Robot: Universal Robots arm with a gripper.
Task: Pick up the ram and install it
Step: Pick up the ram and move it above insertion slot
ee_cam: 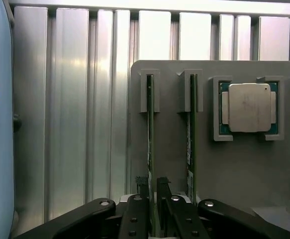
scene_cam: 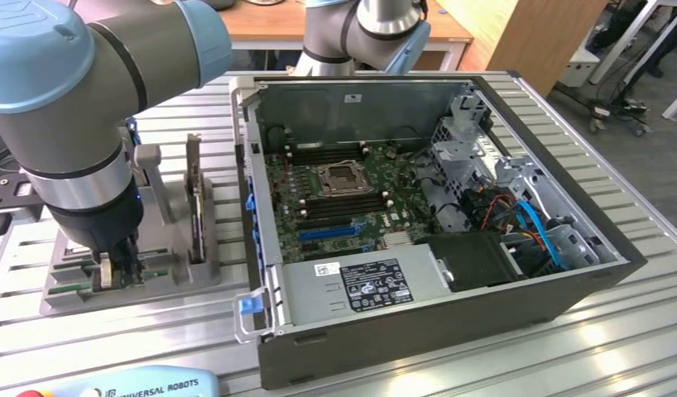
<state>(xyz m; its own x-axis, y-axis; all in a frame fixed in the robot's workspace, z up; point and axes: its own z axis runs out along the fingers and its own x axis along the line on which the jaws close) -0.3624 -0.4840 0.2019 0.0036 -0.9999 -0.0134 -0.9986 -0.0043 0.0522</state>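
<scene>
Two ram sticks stand on edge in slots of a grey holder (ee_cam: pixel 244 169). My gripper (ee_cam: pixel 153 191) is down over the ram (ee_cam: pixel 150 129) on the side away from the processor. Its black fingers (ee_cam: pixel 142 186) press that stick's middle from both sides, and the stick still sits in its slot. The other ram stick (ee_cam: pixel 192 134) stands free beside it. In the exterior view the gripper (scene_cam: pixel 116 269) is low over the holder (scene_cam: pixel 151 285), to the left of the open computer case (scene_cam: pixel 427 207). Empty memory slots (scene_cam: pixel 316 151) flank the processor socket (scene_cam: pixel 344 178) on the motherboard.
A square silver processor (ee_cam: pixel 249 107) lies in its own pocket of the holder. A flat dark plate (scene_cam: pixel 193 198) stands upright in the holder next to the case wall. A light blue teach pendant (scene_cam: pixel 129 385) lies at the table's front edge. A second arm's base (scene_cam: pixel 361 33) stands behind the case.
</scene>
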